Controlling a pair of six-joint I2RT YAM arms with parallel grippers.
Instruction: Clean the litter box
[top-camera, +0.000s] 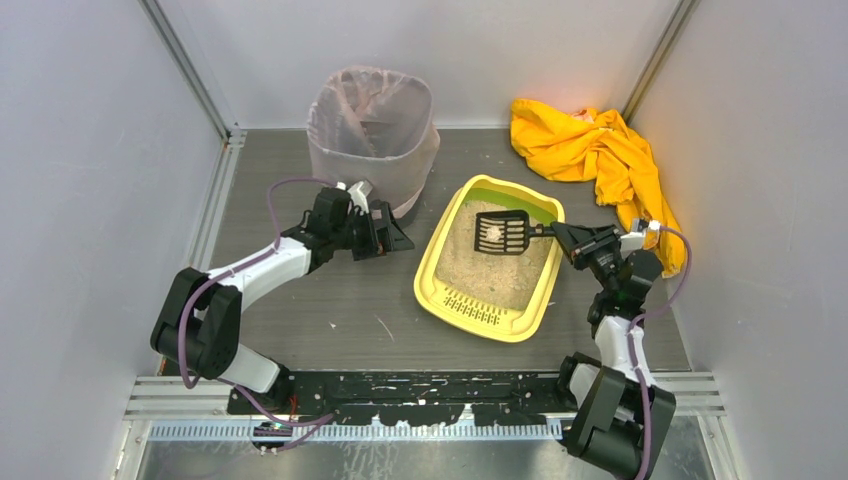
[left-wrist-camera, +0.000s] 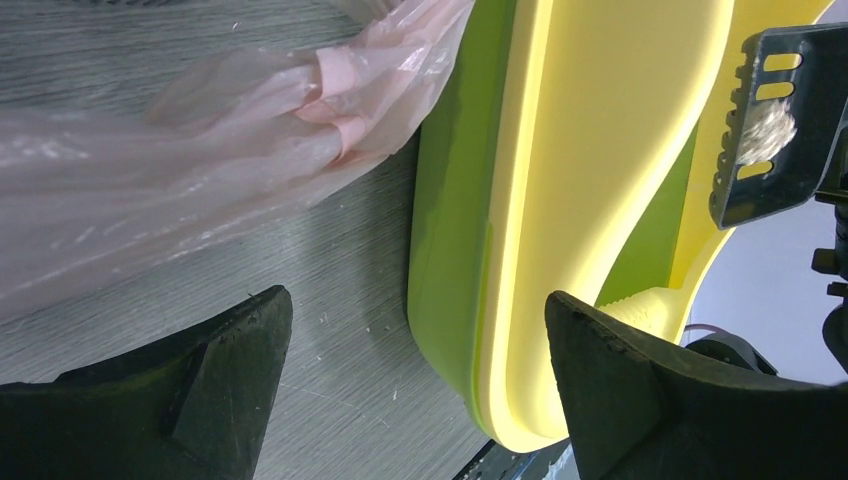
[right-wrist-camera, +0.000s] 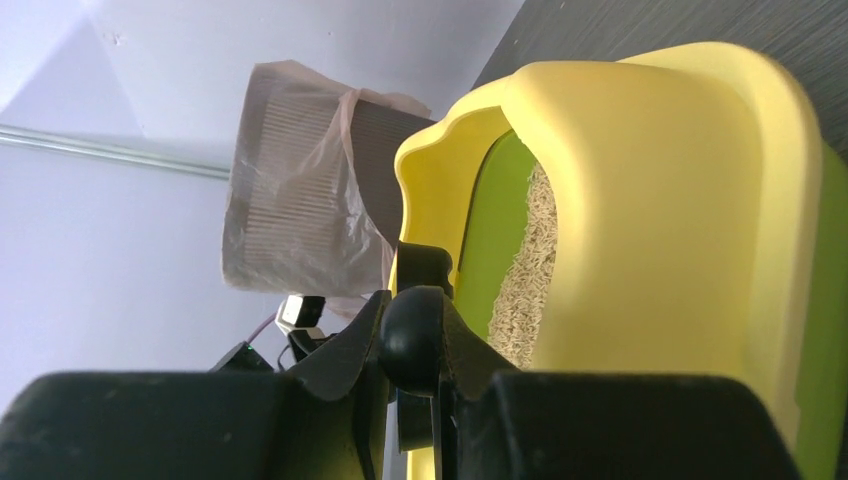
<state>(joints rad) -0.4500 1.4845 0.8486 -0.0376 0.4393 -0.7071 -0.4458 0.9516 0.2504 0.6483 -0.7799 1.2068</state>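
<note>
The yellow litter box (top-camera: 430, 272) lies at the table's middle, with a green inner rim and beige litter (top-camera: 480, 270). A black slotted scoop (top-camera: 512, 232) hovers over its far end and carries a whitish clump (top-camera: 492, 232). My right gripper (top-camera: 562, 233) is shut on the scoop's handle (right-wrist-camera: 420, 345), reaching in from the box's right side. Left of the box and apart from it, my left gripper (top-camera: 397, 236) stands open and holds nothing. In the left wrist view the box's rim (left-wrist-camera: 590, 150) and the scoop (left-wrist-camera: 775, 130) show beyond the spread fingers (left-wrist-camera: 230, 380).
A tall bin lined with a translucent pinkish bag (top-camera: 372, 135) stands at the back, just behind the left gripper. A crumpled yellow cloth (top-camera: 590, 150) lies at the back right. Grey walls close in both sides.
</note>
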